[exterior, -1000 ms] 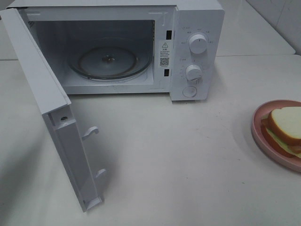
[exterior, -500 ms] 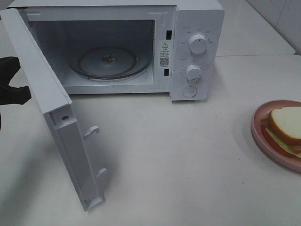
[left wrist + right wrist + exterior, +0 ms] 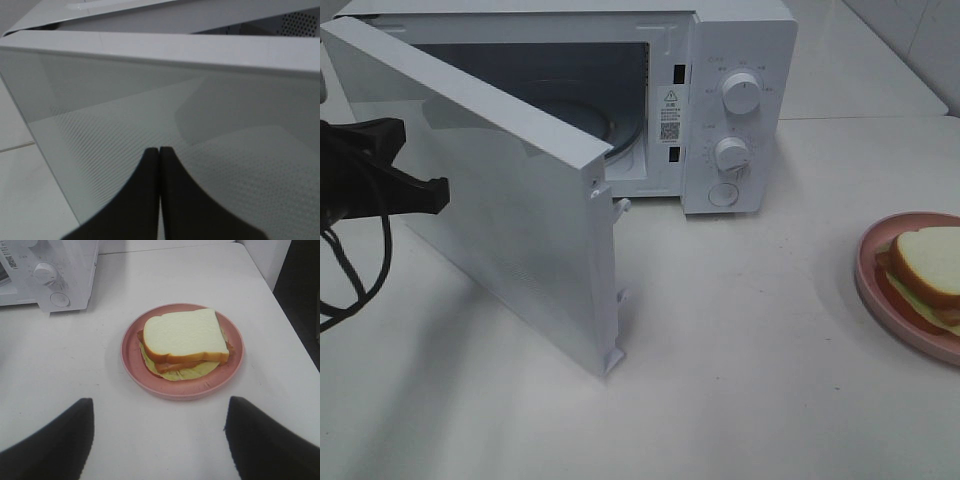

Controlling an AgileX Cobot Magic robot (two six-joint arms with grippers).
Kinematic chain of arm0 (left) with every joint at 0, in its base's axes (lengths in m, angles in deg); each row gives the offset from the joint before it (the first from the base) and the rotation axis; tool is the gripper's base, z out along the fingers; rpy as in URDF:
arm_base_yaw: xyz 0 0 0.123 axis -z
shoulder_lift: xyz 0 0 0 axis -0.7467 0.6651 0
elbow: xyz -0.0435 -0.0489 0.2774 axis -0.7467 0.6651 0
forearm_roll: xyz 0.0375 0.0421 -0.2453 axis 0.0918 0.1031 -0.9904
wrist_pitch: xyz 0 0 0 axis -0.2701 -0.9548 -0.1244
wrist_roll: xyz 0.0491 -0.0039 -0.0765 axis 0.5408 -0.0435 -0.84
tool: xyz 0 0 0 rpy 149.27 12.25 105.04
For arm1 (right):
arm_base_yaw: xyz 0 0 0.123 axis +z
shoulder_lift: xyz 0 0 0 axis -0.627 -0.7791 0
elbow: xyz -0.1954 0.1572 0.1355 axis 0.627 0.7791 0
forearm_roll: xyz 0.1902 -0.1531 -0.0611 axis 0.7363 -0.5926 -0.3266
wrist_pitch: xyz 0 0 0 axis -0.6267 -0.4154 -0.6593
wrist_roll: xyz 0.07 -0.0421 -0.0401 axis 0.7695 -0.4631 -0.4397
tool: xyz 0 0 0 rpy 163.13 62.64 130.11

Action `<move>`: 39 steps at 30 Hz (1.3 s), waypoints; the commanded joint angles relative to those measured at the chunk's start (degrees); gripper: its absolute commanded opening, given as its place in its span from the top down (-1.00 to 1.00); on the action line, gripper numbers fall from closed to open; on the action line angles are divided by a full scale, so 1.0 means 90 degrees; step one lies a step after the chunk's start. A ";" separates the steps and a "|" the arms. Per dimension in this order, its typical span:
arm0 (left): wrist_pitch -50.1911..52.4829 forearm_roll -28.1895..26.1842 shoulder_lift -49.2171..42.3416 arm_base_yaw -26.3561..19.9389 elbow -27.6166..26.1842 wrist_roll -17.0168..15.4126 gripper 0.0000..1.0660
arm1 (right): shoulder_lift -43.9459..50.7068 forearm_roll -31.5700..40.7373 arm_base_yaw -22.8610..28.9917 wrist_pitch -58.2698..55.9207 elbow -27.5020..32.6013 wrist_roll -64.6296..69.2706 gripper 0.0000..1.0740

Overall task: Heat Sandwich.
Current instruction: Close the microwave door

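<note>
The sandwich [image 3: 930, 265] lies on a pink plate [image 3: 868, 280] at the table's right edge. In the right wrist view the sandwich [image 3: 185, 340] sits on the plate [image 3: 131, 360] just beyond my right gripper [image 3: 159, 407], which is open and empty. The white microwave [image 3: 740, 50] stands at the back with its door [image 3: 510, 210] swung about halfway shut. My left gripper [image 3: 432, 190] is shut, its tips against the door's outer face. The left wrist view shows the closed fingers [image 3: 145, 200] touching the door's glass [image 3: 150, 100]. The right gripper is out of the high view.
The microwave's two knobs [image 3: 741, 93] and round button [image 3: 723, 195] are on its right panel. The half-open door hides most of the cavity and turntable. A black cable [image 3: 360, 270] hangs from the left arm. The table's right edge is near the plate.
The left gripper came in from the left and pressed on the door's outer face. The door swung from wide open to about half shut. Sandwich and plate have not moved.
</note>
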 commanded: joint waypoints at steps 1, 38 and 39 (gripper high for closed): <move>0.0089 -0.0598 0.0204 0.0344 -0.0261 0.0611 1.00 | 0.0166 -0.0038 -0.0013 -0.0019 0.0006 -0.0013 -0.33; 0.0089 -0.2973 0.2075 0.2044 -0.2757 0.7881 1.00 | 0.0166 -0.0045 -0.0013 -0.0038 0.0000 0.0127 -0.34; 0.0089 -0.2973 0.2114 0.2044 -0.2801 0.7990 1.00 | 0.0166 -0.0045 -0.0013 -0.0038 0.0000 0.0127 -0.34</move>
